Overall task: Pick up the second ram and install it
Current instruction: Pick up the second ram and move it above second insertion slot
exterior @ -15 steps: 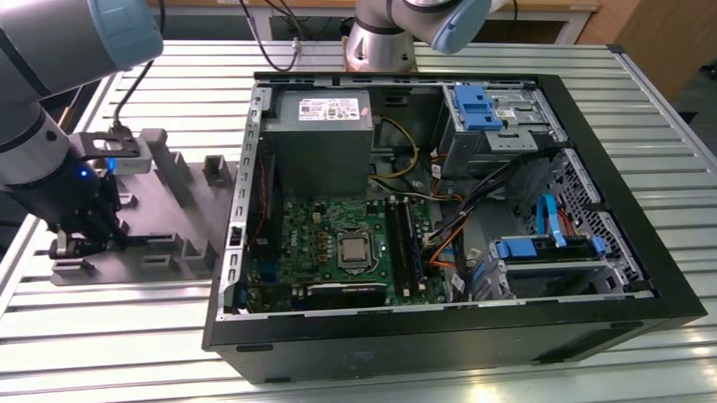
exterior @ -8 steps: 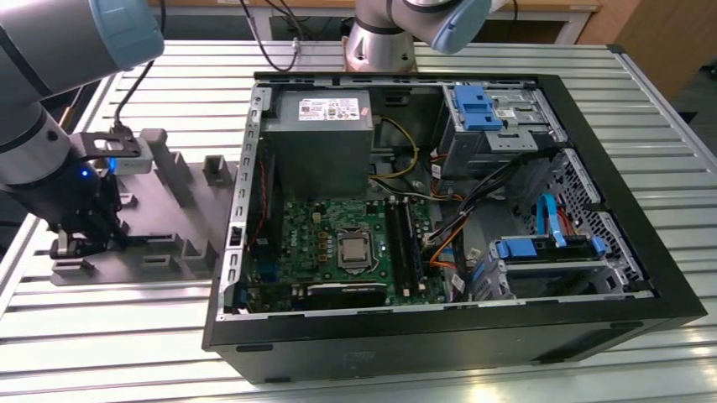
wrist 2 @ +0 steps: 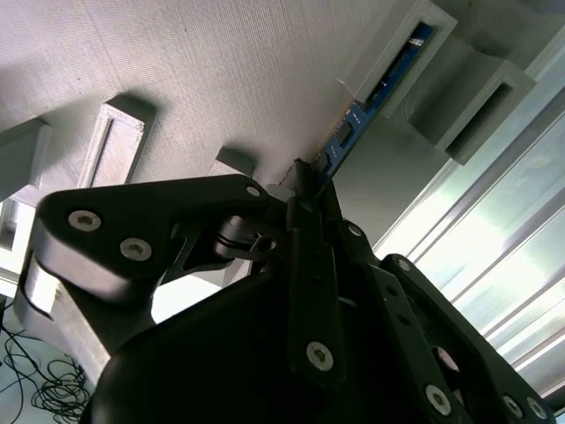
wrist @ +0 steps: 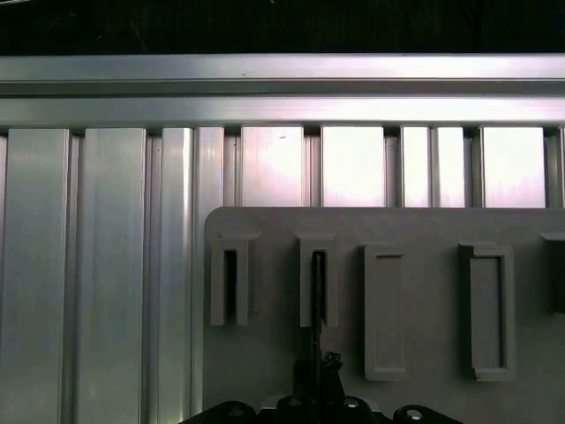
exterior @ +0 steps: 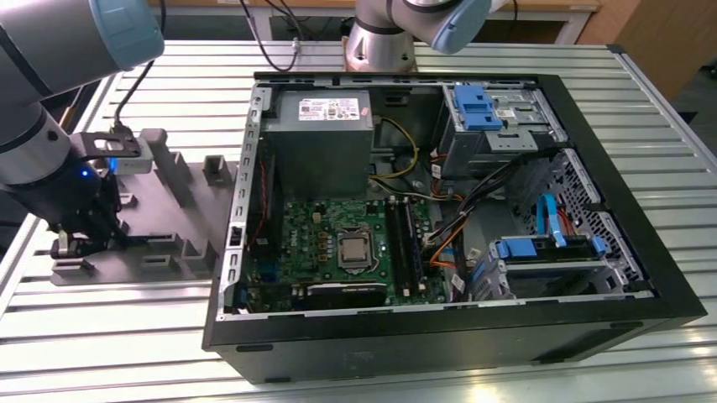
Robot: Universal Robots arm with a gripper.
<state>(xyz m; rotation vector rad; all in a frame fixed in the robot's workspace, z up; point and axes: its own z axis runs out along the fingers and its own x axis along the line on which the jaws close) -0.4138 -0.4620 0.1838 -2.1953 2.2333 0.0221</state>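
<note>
Down at the grey holder tray (exterior: 168, 180) the arm (exterior: 34, 143) had its gripper (exterior: 84, 243) pointed straight at the tray's near corner, at about nine o'clock from the open computer case (exterior: 448, 336) in the exterior view. The tray lay on the slatted metal table (exterior: 112, 336), just beside the case wall.

In the second wrist view the black gripper (wrist 2: 305, 172) had its jaws drawn almost together, and the second ram (wrist 2: 375, 93) ran out from between them: a thin blue-green stick, pinched at its near end, standing on edge. Its far end sat inside the slot of a raised block on the tray (wrist 2: 221, 71), so it had not yet been lifted out.

The first wrist view showed the same grip edge-on. The ram (wrist: 316, 283) was a dark sliver standing in one slotted block of the tray (wrist: 424, 230), with the gripper (wrist: 318, 362) closed narrowly around it, and an empty slotted block just beside it.

Over in the case, the green motherboard (exterior: 308, 227) lay flat at about six o'clock from the grey power supply (exterior: 319, 138). The long black memory slots (exterior: 405, 248) ran along the board's three o'clock edge, well apart from the gripper.
</note>
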